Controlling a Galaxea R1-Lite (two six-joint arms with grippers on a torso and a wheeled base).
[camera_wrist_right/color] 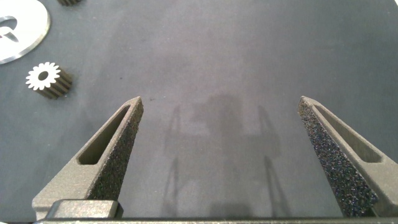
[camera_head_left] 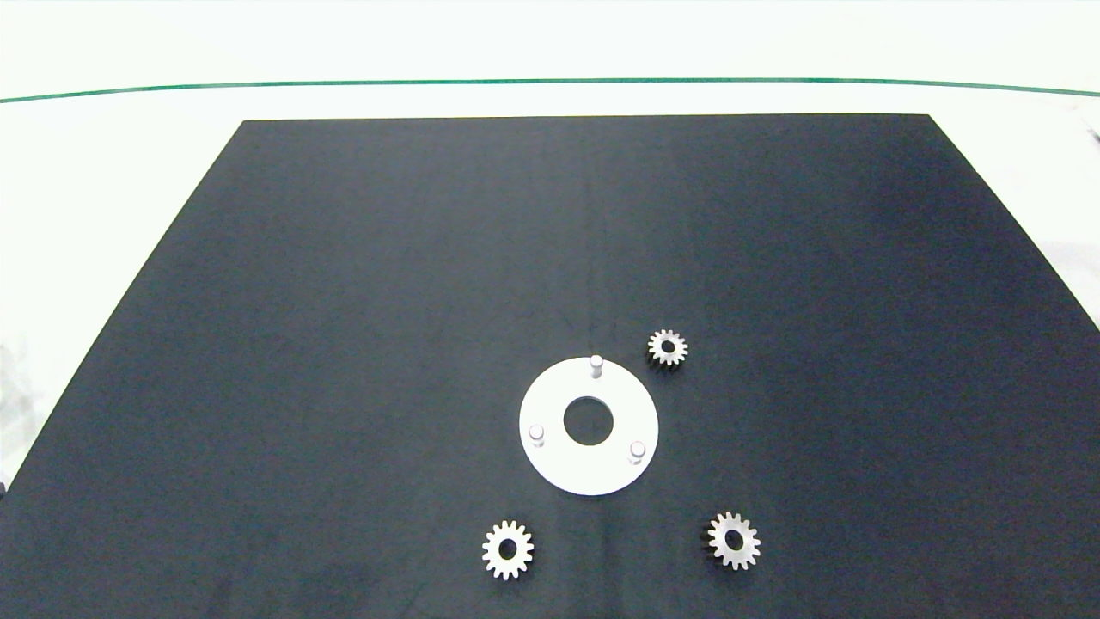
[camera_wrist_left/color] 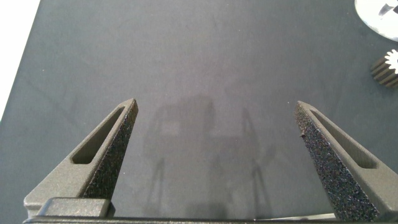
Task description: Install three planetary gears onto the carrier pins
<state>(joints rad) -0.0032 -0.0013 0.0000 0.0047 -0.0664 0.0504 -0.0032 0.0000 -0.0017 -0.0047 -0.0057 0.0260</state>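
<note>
A flat white disc (camera_head_left: 559,460) with a large centre hole lies on the black mat. Three carrier pins (camera_head_left: 595,364) (camera_head_left: 536,434) (camera_head_left: 637,450) stand on it in a triangle, all bare. Three planetary gears lie flat on the mat around it: one beyond the disc to the right (camera_head_left: 668,347), one near the front left (camera_head_left: 508,549), one near the front right (camera_head_left: 733,540). Neither arm shows in the head view. My left gripper (camera_wrist_left/color: 216,104) hangs open over bare mat, with a gear (camera_wrist_left/color: 388,67) off to its side. My right gripper (camera_wrist_right/color: 221,99) is open too, apart from a gear (camera_wrist_right/color: 46,79).
The black mat (camera_head_left: 344,301) covers most of a white table, and a green line (camera_head_left: 550,82) runs across the table's far side. The disc's edge shows in both wrist views (camera_wrist_left/color: 379,12) (camera_wrist_right/color: 18,31).
</note>
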